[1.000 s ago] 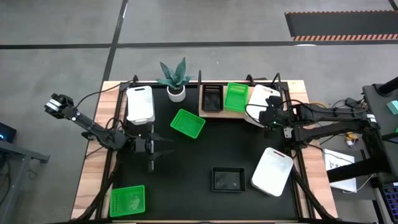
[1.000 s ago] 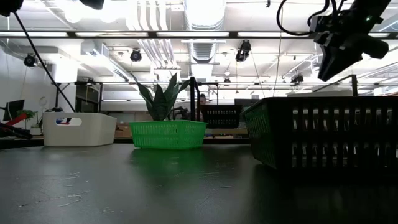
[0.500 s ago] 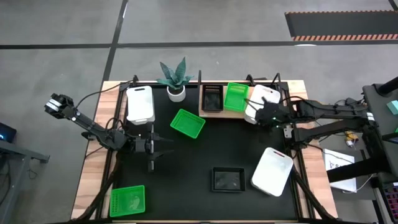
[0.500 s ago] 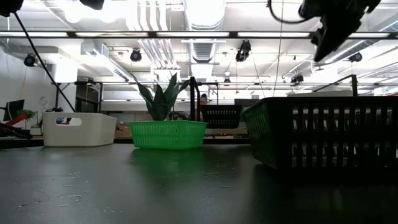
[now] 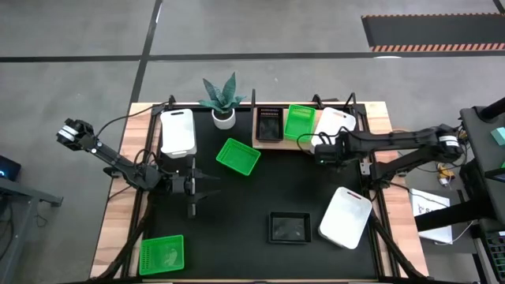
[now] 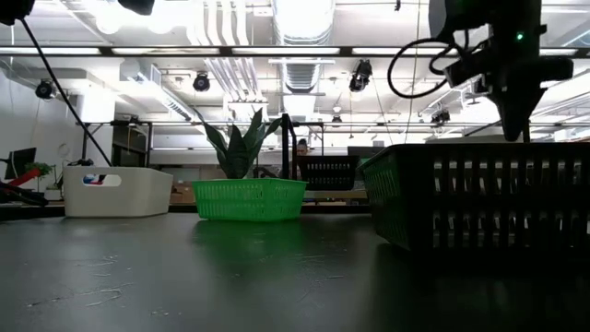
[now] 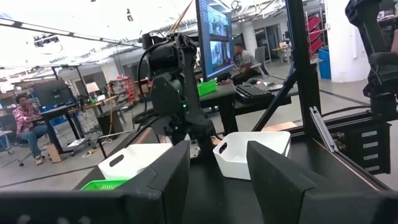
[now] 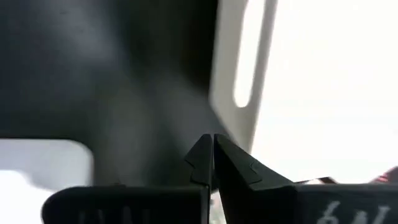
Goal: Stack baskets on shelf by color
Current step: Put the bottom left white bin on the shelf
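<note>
Baskets (image 5: 237, 156) lie scattered across black tabletop (image 5: 292, 189), workshop room behind.

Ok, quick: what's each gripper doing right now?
Left gripper: open, empty, over the table.
Right gripper: shut, empty, beside the white basket on the shelf.

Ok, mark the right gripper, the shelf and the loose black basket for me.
right gripper (image 5: 319, 152), high view, at its fingertips.
shelf (image 5: 282, 143), high view, bare front edge of the board.
black basket (image 5: 288, 228), high view, its floor.
</note>
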